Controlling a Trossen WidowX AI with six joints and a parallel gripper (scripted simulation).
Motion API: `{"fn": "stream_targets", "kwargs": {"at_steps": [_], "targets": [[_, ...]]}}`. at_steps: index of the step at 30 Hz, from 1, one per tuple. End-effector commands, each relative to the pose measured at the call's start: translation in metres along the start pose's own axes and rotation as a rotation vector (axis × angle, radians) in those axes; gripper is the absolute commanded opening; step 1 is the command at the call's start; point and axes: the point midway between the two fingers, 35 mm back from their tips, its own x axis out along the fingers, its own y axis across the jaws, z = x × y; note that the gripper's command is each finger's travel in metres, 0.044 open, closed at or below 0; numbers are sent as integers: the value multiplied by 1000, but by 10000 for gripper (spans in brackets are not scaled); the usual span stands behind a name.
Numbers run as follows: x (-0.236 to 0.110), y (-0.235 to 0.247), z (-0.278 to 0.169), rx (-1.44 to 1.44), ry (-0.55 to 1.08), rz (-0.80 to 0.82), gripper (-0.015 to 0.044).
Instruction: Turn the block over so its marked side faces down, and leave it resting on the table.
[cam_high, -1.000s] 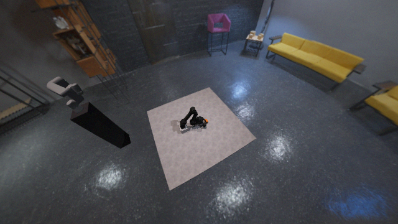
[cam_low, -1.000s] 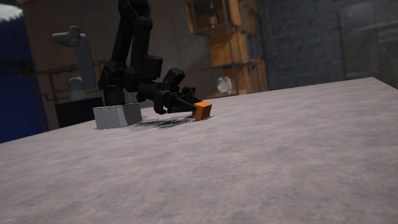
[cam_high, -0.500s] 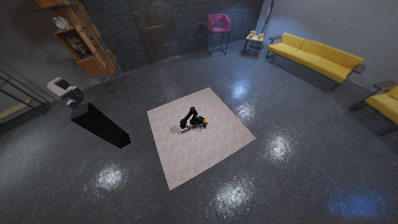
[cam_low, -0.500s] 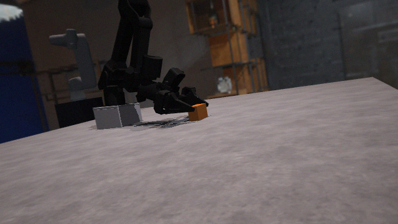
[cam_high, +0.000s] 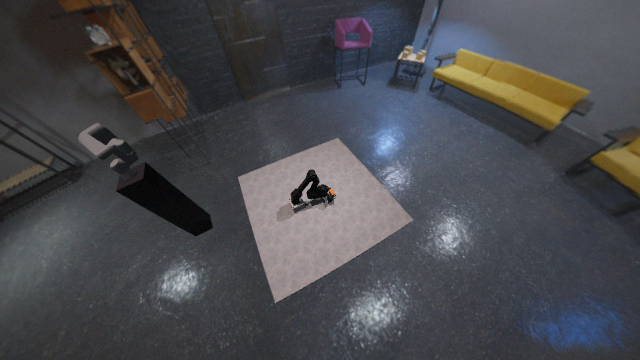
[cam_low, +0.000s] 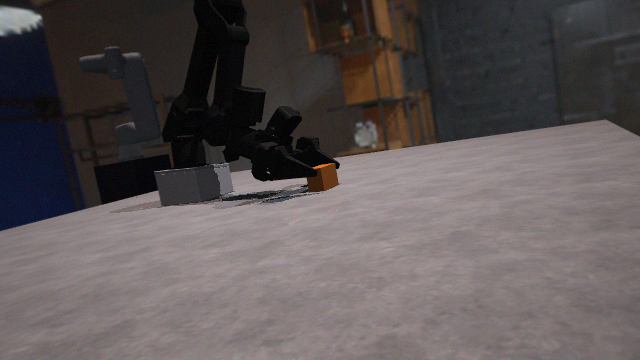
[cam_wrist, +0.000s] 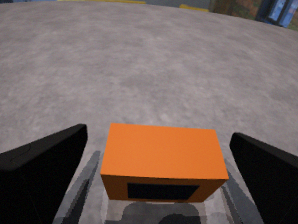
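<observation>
The orange block (cam_high: 331, 192) (cam_low: 322, 179) (cam_wrist: 164, 155) rests on the table (cam_high: 325, 255) (cam_low: 320, 280) (cam_wrist: 150, 65), its long side across the wrist view. Its dark rectangular mark (cam_wrist: 162, 191) is on the upright side facing back toward the wrist camera and arm base. The top face is plain orange; the underside is hidden. My gripper (cam_low: 327, 169) (cam_wrist: 161, 135) is open, low over the table, with one finger on each side of the block. In the wrist view a gap shows between each finger and the block's ends.
The grey base box (cam_low: 187, 185) of the arm stands on the table behind the gripper. Off the table, a second grey arm (cam_high: 107, 145) (cam_low: 137, 90) stands on a black pillar (cam_high: 170, 205). Shelves, a pink chair and yellow sofas stand far off.
</observation>
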Motion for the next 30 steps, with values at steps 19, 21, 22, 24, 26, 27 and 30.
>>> {"fn": "stream_targets", "kwargs": {"at_steps": [19, 21, 22, 24, 26, 27, 30], "targets": [[1, -9, 33, 8, 405, -4, 440], [-5, -9, 50, -5, 408, -7, 440], [-8, -8, 53, -5, 424, -7, 440], [-16, -7, 57, -5, 457, -5, 440], [-25, -6, 66, -10, 480, -5, 440], [-29, -5, 65, -7, 503, -3, 440], [-44, -1, 60, 6, 584, 6, 440]]}}
